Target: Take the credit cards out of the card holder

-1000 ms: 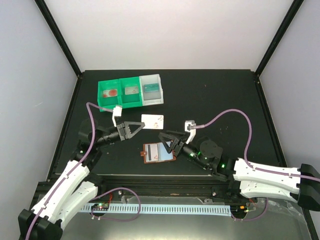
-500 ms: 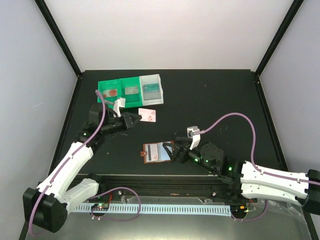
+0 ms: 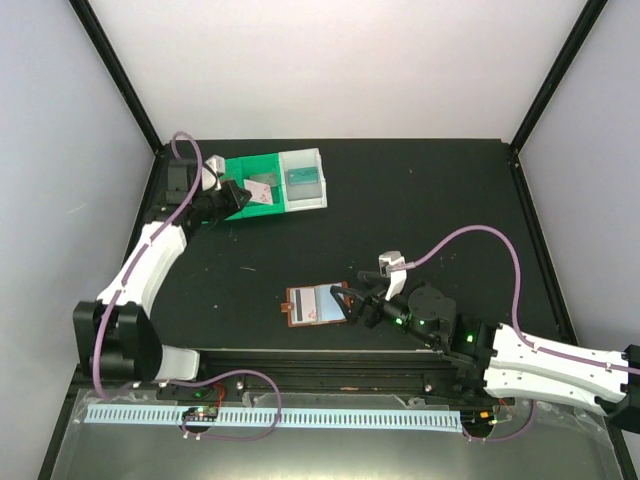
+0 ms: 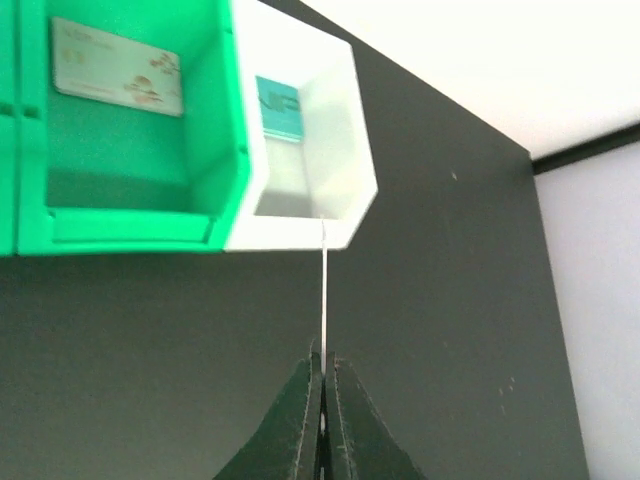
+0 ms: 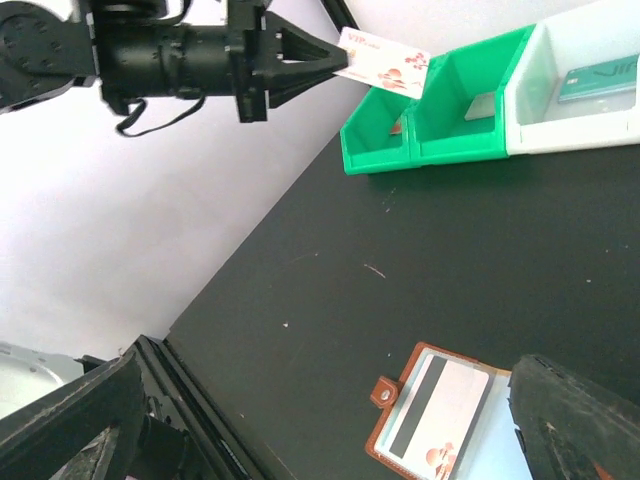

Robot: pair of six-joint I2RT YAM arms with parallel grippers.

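The brown card holder [image 3: 312, 305] lies open on the black table, a whitish card with a black stripe [image 5: 438, 412] in its clear pocket. My right gripper [image 3: 352, 304] is open at the holder's right edge. In the right wrist view [image 5: 328, 372] its fingers are spread wide, the right finger [image 5: 580, 420] over the holder's right side. My left gripper [image 3: 236, 194] is shut on a whitish-pink credit card [image 3: 260, 190], held above the green bin [image 3: 262, 208]. In the left wrist view the card [image 4: 323, 290] shows edge-on between the closed fingers [image 4: 306, 420].
The green bin [image 4: 130, 225] holds a pale card [image 4: 118, 80] in one compartment. The white bin [image 3: 300, 153] beside it holds a teal card [image 4: 278, 108]. The bins stand at the table's back left. The left arm reaches across the left table edge.
My left gripper has carried the card from the table's middle up and left to above the green bin. My right gripper has settled lower at the holder's right edge.
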